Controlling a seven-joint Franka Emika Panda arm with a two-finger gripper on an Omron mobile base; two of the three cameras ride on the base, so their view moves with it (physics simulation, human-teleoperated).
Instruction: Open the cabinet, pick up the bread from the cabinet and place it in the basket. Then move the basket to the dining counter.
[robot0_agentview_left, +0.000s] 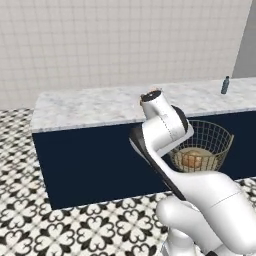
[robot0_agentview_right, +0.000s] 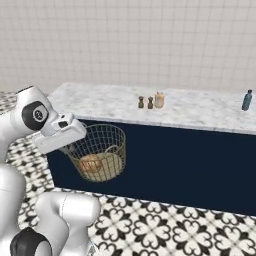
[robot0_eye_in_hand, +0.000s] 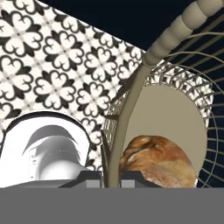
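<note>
Basket (robot0_agentview_left: 212, 137) partly behind the arm; small counter items (robot0_agentview_right: 150, 101) perhaps shakers, too small.

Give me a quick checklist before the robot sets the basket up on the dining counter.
1. Bread in the basket: ok, it lies on the beige bottom.
2. Grip: ok, the gripper is shut on the basket's rim.
3. Basket off the floor: ok, it hangs in front of the navy base.
4. Basket high enough to go over the dining counter: not ok, its rim is level with the marble edge and its body hangs below.
5. Landing spot: ok, the marble ahead is bare; the small shakers and the bottle stand off to the right.
6. Basket level: cannot tell, it looks slightly tipped.
</note>
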